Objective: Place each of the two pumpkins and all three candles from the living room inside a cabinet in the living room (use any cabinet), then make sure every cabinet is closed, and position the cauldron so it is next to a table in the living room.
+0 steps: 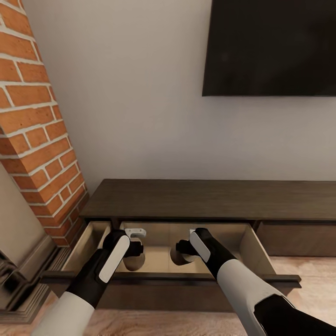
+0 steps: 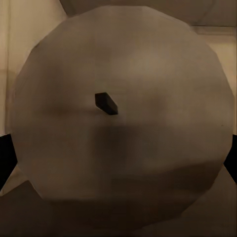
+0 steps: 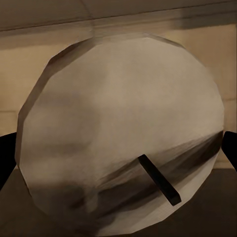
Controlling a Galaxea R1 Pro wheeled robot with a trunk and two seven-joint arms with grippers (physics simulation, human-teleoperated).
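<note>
Reaching down into the open drawer (image 1: 261, 254) of the cabinet (image 1: 210, 198), both arms, each with a candle: left end effector (image 1: 135, 240) at the drawer's 9 o'clock side, right end effector (image 1: 189, 240) just beside it toward 3 o'clock. Pinching a pale round candle (image 2: 123, 123) with dark wick, left fingers (image 2: 5, 158) at its sides. Gripping another candle (image 3: 123, 133) likewise, right fingers (image 3: 229, 148) flanking it, pale drawer floor behind.

head cam high, wrist cams (close) in drawer (image 1: 261, 254)
</note>
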